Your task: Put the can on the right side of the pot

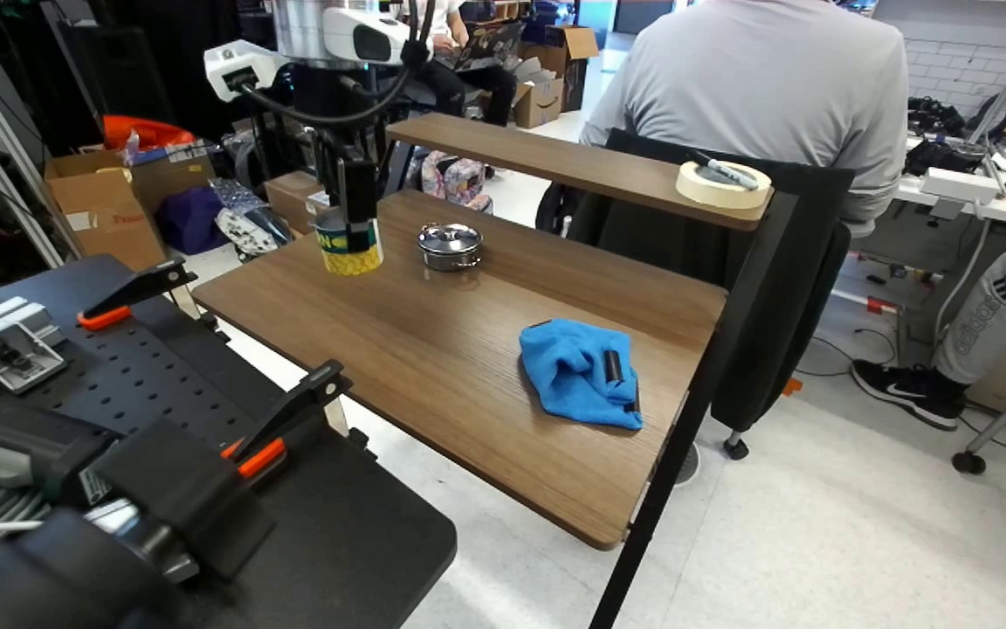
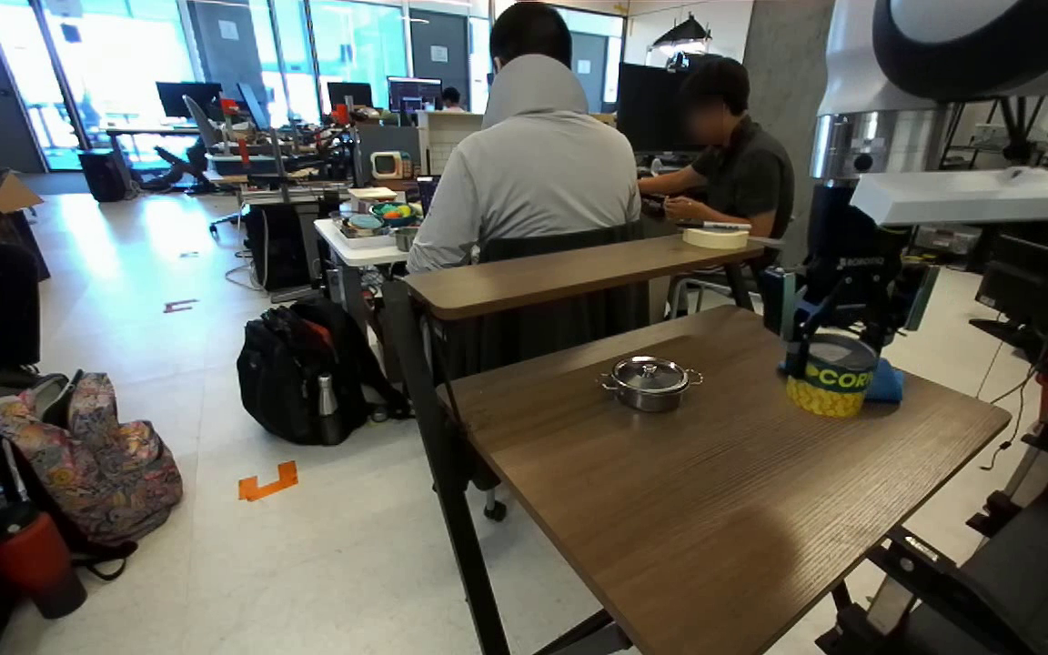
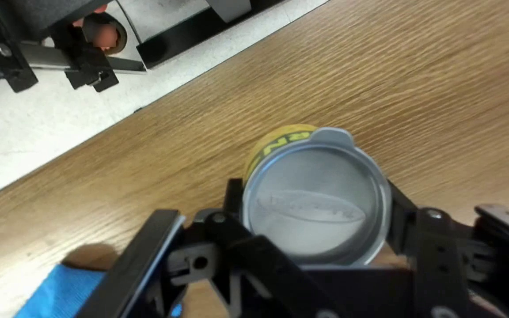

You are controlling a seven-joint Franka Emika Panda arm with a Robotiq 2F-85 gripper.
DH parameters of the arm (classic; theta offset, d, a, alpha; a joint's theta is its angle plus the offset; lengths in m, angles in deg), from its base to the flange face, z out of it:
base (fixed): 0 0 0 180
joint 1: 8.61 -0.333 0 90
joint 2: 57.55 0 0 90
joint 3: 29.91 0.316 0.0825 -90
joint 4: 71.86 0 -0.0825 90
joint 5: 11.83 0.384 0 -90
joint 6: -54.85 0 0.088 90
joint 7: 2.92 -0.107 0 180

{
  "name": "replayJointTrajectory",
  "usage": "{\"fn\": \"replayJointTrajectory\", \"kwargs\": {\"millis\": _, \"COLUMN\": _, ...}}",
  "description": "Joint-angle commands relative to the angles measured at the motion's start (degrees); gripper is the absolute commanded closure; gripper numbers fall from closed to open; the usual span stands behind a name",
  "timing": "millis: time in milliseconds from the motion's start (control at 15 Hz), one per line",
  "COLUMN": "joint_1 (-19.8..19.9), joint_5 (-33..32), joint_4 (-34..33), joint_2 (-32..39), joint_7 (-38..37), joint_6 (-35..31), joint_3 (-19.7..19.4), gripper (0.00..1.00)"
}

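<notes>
And there's the end effector (image 3: 317,201), pinching the corn can (image 2: 828,389) upright from both sides, holding it up off the desk (image 2: 715,491), right of the pot (image 2: 651,389).

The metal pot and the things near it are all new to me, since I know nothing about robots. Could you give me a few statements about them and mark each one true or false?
1. A lid covers the metal pot. True.
2. The pincer is gripping the corn can. True.
3. The corn can sits inside the metal pot. False: the pincer holds it outside the pot.
4. A blue cloth lies on the tabletop. True.
5. The blue cloth is touching the metal pot. False: they lie apart, with bare tabletop between them.
6. The corn can is plain red all over. False: yellow and dark green show on it, with lettering.
</notes>
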Motion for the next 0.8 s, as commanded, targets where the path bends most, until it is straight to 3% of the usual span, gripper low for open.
{"fn": "replayJointTrajectory", "kwargs": {"millis": 0, "joint_1": -2.81, "joint_5": -6.99, "joint_4": -3.1, "joint_2": 0.34, "joint_7": 0.84, "joint_6": 1.57, "joint_3": 1.53, "gripper": 0.54}}
{"fn": "replayJointTrajectory", "kwargs": {"millis": 400, "joint_1": -7.15, "joint_5": -16.41, "joint_4": -11.07, "joint_2": 6.37, "joint_7": 3.01, "joint_6": -0.71, "joint_3": 3.89, "gripper": 0.54}}
{"fn": "replayJointTrajectory", "kwargs": {"millis": 733, "joint_1": -7.44, "joint_5": -15.06, "joint_4": -21.94, "joint_2": 15.55, "joint_7": 9.22, "joint_6": 2.72, "joint_3": 6.62, "gripper": 0.54}}
